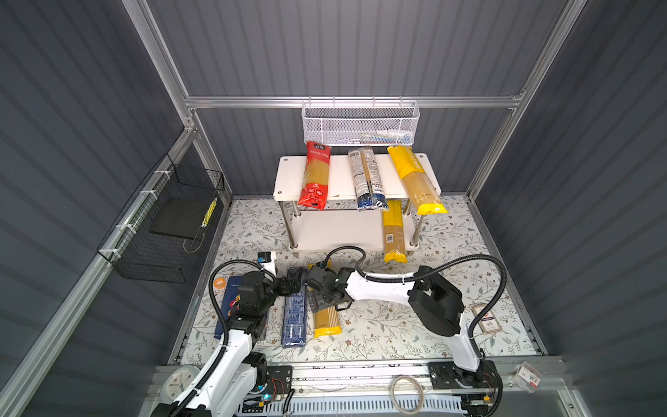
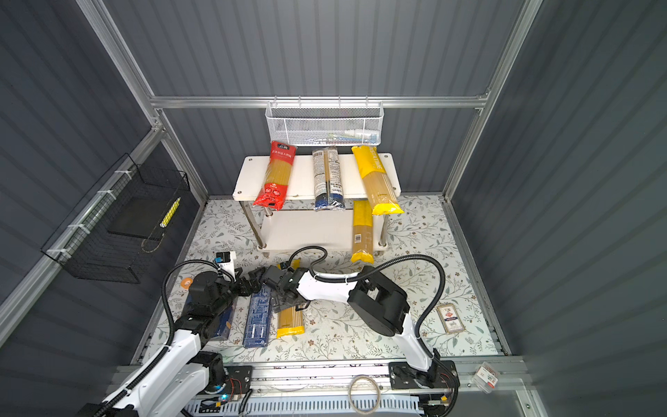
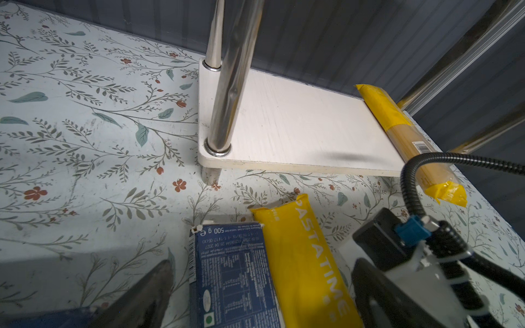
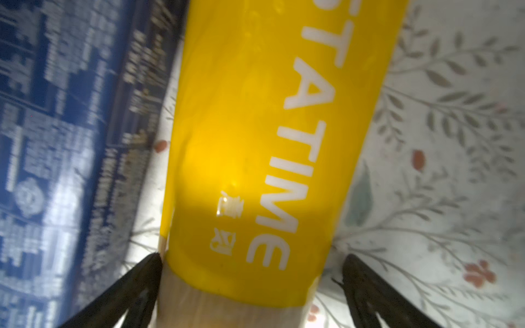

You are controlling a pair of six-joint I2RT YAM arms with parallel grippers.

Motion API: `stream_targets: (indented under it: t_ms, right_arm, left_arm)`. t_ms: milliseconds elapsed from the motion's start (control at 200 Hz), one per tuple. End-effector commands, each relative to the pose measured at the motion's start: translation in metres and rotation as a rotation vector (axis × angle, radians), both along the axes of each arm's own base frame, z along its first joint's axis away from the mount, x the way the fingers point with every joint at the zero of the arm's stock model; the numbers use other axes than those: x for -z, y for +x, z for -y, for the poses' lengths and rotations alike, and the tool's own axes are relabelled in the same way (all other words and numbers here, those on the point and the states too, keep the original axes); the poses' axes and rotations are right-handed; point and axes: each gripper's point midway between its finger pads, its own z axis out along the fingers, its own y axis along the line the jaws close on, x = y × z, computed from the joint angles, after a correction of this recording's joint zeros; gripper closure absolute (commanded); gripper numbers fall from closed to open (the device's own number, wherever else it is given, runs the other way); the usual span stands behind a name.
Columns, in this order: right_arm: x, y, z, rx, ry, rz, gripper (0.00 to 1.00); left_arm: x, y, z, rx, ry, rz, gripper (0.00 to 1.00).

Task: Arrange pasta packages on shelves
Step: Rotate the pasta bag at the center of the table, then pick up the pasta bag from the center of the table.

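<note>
Four packs were on the shelves [image 1: 339, 177], three left on the surface [image 1: 397, 332]. Right hand [image 4: 252, 255] sat wide open straddling the yellow Pastatime bag [image 4: 255, 127], and the left hand [image 1: 293, 283] was open too.

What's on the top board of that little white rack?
Three long pasta packs: red bag, clear dark-blue bag, yellow bag. The white top board hides the lower shelf's back part.

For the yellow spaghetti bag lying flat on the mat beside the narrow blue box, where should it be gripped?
Probably best to grip the yellow bag across its narrow width near mid-length, from above: it lies flat and long. The right gripper straddles it, jaws open; the blue box leaves only a slim gap alongside.
</note>
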Motion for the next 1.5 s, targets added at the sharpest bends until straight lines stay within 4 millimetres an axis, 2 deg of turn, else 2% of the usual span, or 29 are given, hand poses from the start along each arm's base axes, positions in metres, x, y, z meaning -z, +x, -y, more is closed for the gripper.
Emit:
stream_targets:
  t_ms: [0,145,325,565,765,1166,1361,1496]
  right_arm:
    - [0.013,-0.011,0.05,0.034,-0.123,-0.026,0.01]
    - [0.0,-0.023,0.039,-0.04,0.024,-0.051,0.01]
    - [-0.001,-0.038,0.033,-0.131,0.033,-0.081,0.01]
    - [0.002,-0.028,0.045,-0.175,-0.071,-0.047,0.01]
    - [0.016,-0.03,0.046,-0.178,-0.087,-0.071,0.01]
    - [0.03,-0.036,0.045,-0.19,-0.032,-0.153,0.01]
    - [0.036,-0.036,0.055,-0.199,-0.186,-0.139,0.01]
    - [0.042,-0.039,0.059,-0.176,-0.193,-0.152,0.01]
  left_arm:
    - [0.0,-0.002,0.004,0.021,-0.009,0.002,0.01]
    - [0.001,-0.001,0.005,0.027,-0.011,0.001,0.01]
    - [0.0,-0.001,0.006,0.033,-0.012,0.001,0.01]
    - [0.001,-0.001,0.006,0.033,-0.012,-0.001,0.01]
    - [0.001,-0.002,0.006,0.032,-0.012,0.001,0.01]
    - [0.0,-0.002,0.006,0.035,-0.013,0.003,0.01]
    - [0.001,-0.001,0.006,0.035,-0.013,-0.002,0.01]
    - [0.001,-0.001,0.006,0.035,-0.013,0.001,0.01]
